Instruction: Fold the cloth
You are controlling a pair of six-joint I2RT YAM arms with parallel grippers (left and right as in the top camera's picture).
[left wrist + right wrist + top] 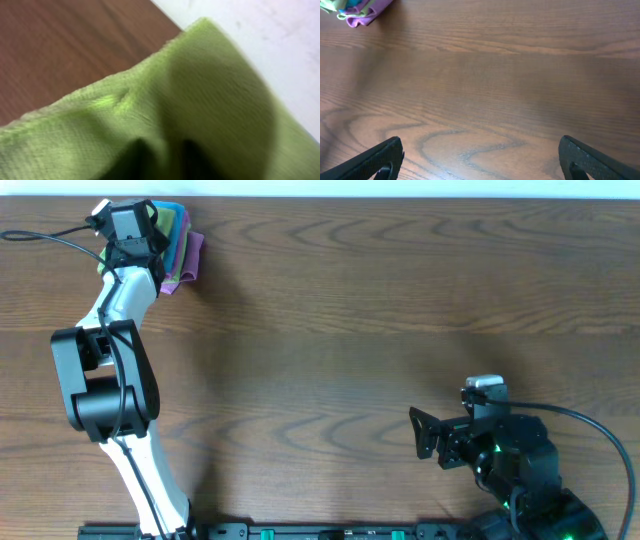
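Lime-green cloth [200, 100] lies folded at the table's [350, 300] far left corner, beside a purple cloth [190, 265]; its long axis cannot be told. Left gripper [130, 225] sits over it, and whether it grips cannot be told. Right gripper [480, 162], near right, gapes wide, holding nothing.

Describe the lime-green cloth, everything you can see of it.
Plain lime-green cloth, unmarked, with a fine terry-like weave and one edge showing. It is folded and stacked with a blue cloth and a purple cloth at the far left corner of the table. The left end effector is right on it. Folds fill the wrist view, so a grip can't be confirmed.
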